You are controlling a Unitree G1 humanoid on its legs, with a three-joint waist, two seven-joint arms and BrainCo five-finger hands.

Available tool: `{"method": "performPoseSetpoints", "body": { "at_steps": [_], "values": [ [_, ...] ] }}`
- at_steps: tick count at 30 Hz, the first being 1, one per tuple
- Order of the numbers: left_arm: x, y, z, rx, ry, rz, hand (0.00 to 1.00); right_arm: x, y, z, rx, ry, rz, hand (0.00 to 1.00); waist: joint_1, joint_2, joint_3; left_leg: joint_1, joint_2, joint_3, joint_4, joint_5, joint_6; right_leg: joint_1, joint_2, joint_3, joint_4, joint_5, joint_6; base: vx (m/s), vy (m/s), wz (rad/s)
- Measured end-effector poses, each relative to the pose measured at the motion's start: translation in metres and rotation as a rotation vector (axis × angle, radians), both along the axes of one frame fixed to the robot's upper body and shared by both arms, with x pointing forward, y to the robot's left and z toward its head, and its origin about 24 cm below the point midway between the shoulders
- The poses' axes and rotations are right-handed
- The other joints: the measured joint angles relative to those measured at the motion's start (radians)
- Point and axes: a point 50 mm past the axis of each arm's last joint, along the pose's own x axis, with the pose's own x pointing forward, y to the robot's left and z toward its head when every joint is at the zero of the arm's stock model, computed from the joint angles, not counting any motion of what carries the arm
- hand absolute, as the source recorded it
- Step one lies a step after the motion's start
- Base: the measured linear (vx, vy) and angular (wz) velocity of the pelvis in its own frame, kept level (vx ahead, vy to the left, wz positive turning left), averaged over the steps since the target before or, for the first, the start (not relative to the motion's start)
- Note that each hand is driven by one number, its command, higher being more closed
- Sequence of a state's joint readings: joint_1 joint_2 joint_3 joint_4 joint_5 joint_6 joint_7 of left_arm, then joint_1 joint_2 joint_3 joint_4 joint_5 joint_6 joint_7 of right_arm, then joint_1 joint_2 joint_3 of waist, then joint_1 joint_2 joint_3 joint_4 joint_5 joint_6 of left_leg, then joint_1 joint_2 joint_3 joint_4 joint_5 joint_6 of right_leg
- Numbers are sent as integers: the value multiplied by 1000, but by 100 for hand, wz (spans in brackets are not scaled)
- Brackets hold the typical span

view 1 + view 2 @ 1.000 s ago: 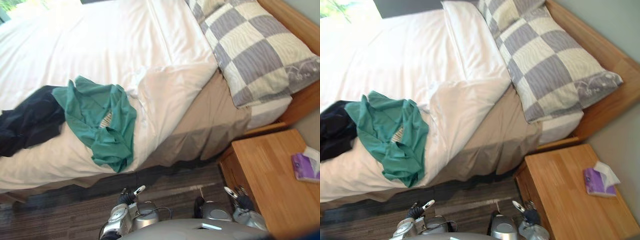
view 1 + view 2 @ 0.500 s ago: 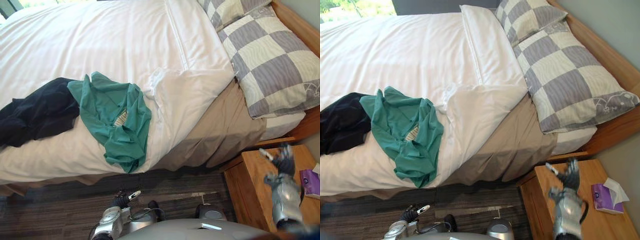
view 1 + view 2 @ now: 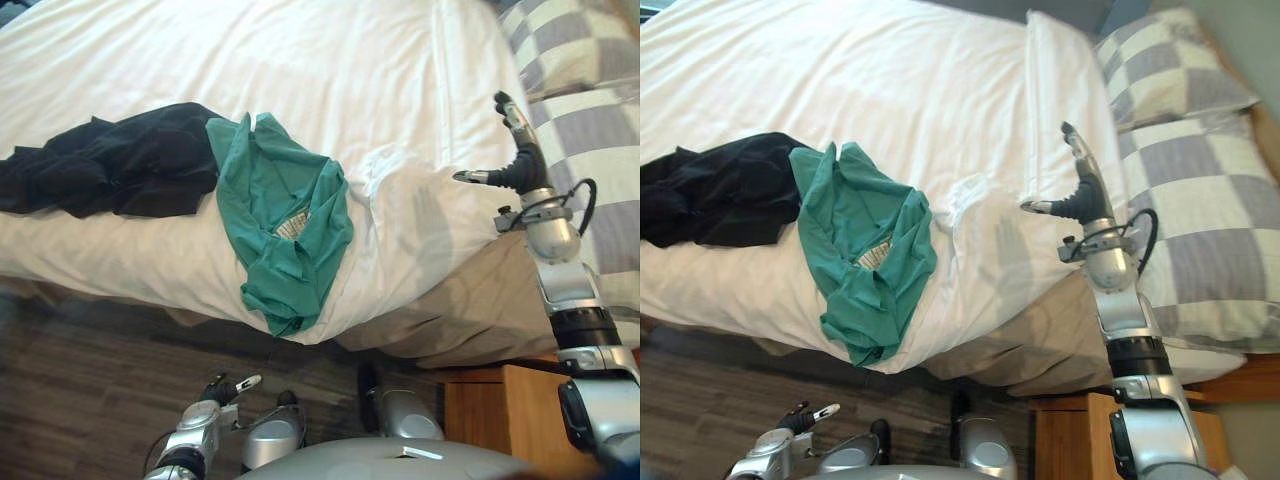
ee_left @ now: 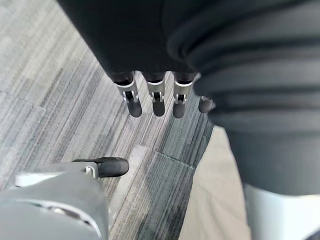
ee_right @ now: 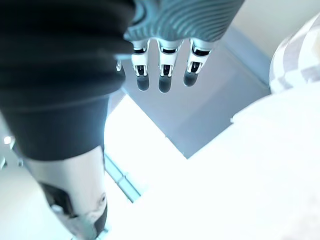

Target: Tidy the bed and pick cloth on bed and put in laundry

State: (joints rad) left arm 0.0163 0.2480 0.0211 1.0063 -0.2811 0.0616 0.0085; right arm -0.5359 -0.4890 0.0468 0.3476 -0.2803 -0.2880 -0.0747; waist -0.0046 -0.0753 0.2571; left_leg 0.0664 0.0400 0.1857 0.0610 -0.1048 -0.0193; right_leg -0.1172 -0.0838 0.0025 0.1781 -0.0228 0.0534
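Fingers straight and spread, the right hand [image 3: 518,166] hovers over the white duvet [image 3: 300,70]. A green shirt [image 3: 285,225] touches a black garment [image 3: 120,172] at the bed's near edge. The left hand [image 3: 221,387] hangs relaxed, low left.

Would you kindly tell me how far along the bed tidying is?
Done: nothing yet. The green shirt and dark garment lie on the bed, and the duvet corner is turned back. In hand: the open right hand hovers over that corner, empty; the left hand hangs low, open. Left: straightening the duvet, both garments.
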Motion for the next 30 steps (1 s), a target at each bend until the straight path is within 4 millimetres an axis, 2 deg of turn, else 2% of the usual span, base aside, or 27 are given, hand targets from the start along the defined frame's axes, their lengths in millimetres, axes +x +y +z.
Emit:
{"method": "performPoseSetpoints", "body": {
  "at_steps": [3, 7, 9, 11, 13, 16, 18, 22, 25, 26, 27, 30],
  "values": [
    [0, -9, -2, -21, -2, -24, 0, 4, 5, -11, -61, 58, 2, 0, -4, 18, 1, 17, 20, 33, -5, 8, -17, 30, 10, -20, 2, 0, 0, 92, -54, 22],
    [4, -13, -2, -25, -9, -43, 0, 11, 29, -5, -150, 60, 57, 0, 3, 7, 7, 11, 22, 33, -8, 1, -15, 32, 12, -19, 0, 0, 0, -5, 1, 14],
    [6, -13, -1, -24, -13, -44, 0, 15, 39, -7, -192, 82, 65, 0, 19, 9, 9, -14, 11, 30, -3, 1, -8, 21, 1, -17, -10, 0, 0, -76, 32, 11],
    [13, -13, 1, -23, -27, -48, 0, 19, 44, -6, -215, 96, 57, 0, 25, 19, 30, -39, 5, 23, 19, -4, 1, 20, -7, -17, -22, 1, -1, -89, 29, 19],
    [25, -12, 6, -13, -59, -53, 0, 28, 49, 5, -241, 96, 25, 0, 26, 42, 79, -94, 3, 22, 61, -12, 3, -9, -14, -16, -28, 5, -5, -120, 12, 14],
    [42, -13, 13, -14, -105, -58, 0, 39, 42, 18, -243, 100, -44, 0, 23, 76, 147, -173, 7, 27, 100, -8, 6, -69, -15, -13, -30, 27, -6, -111, 1, 8],
    [54, -16, 19, -16, -144, -66, 0, 41, 38, 19, -245, 108, -75, 0, 23, 89, 183, -208, 10, 28, 119, 0, 15, -102, -13, -14, -29, 40, -7, -49, -6, 2],
    [77, -28, 29, -28, -208, -119, 0, 48, 33, 28, -247, 128, -137, 0, 20, 115, 206, -286, 10, 35, 146, 8, 19, -180, -16, -11, -16, 52, -6, 0, 0, 0],
    [95, -39, 38, -45, -291, -153, 0, 55, 19, 59, -264, 75, -228, 0, 20, 147, 223, -333, 1, 37, 149, 18, 24, -237, -26, -11, 6, 52, -5, -12, 17, 9],
    [102, -44, 42, -58, -323, -163, 0, 55, 6, 74, -274, 42, -284, 100, 20, 163, 230, -348, -5, 32, 145, 25, 28, -252, -32, -13, 8, 54, -2, -19, 23, 21],
    [105, -46, 44, -59, -347, -172, 0, 55, -5, 90, -277, 8, -332, 100, 20, 174, 235, -361, -11, 26, 134, 36, 31, -266, -34, -17, 8, 56, 0, -21, 20, 23],
    [108, -50, 48, -60, -372, -191, 0, 52, -27, 113, -256, -37, -399, 100, 23, 189, 241, -393, -23, 22, 108, 59, 35, -306, -41, -17, 2, 67, 4, -6, 15, 16]
  ]
}}
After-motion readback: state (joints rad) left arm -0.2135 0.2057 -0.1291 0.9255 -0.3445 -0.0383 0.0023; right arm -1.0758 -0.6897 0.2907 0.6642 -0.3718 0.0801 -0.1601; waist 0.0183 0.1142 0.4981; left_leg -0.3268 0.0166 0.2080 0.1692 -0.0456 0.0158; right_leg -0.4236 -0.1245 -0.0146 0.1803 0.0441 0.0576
